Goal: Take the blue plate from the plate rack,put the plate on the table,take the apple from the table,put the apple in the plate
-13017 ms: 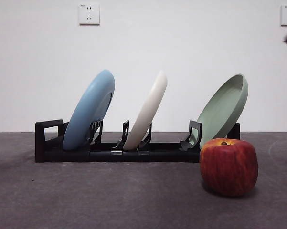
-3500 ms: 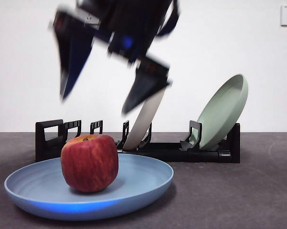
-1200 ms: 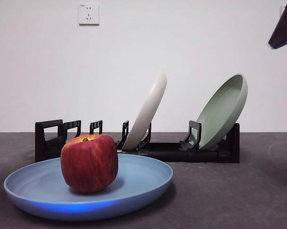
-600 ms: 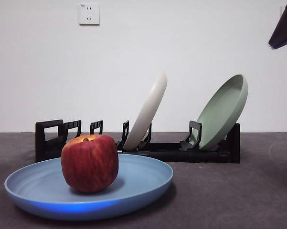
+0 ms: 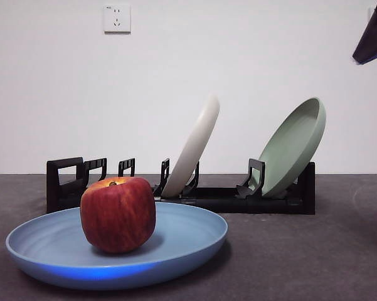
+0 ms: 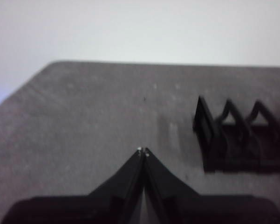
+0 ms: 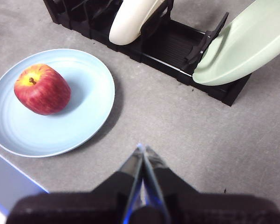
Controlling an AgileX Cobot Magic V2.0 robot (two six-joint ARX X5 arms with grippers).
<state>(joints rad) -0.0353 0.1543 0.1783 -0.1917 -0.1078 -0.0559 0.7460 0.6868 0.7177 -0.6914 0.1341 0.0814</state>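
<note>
Both claws, left point(image 6: 143, 151) and right point(image 7: 142, 149), pressed together, hang clear; we judge the task finished, apple point(image 5: 118, 214) sitting in the blue plate point(image 5: 188, 241) near the table's point(image 5: 301, 263) front edge; nothing more is needed.

text: none readable | labels: none | brands: none | numbers: none | signs: none

I see open table point(image 7: 177, 116) between the blue plate point(image 7: 91, 119) and the plate rack point(image 7: 174, 46); 2 leaning plates, cream point(image 7: 130, 21) and green point(image 7: 247, 44), block the rack's slots.
</note>
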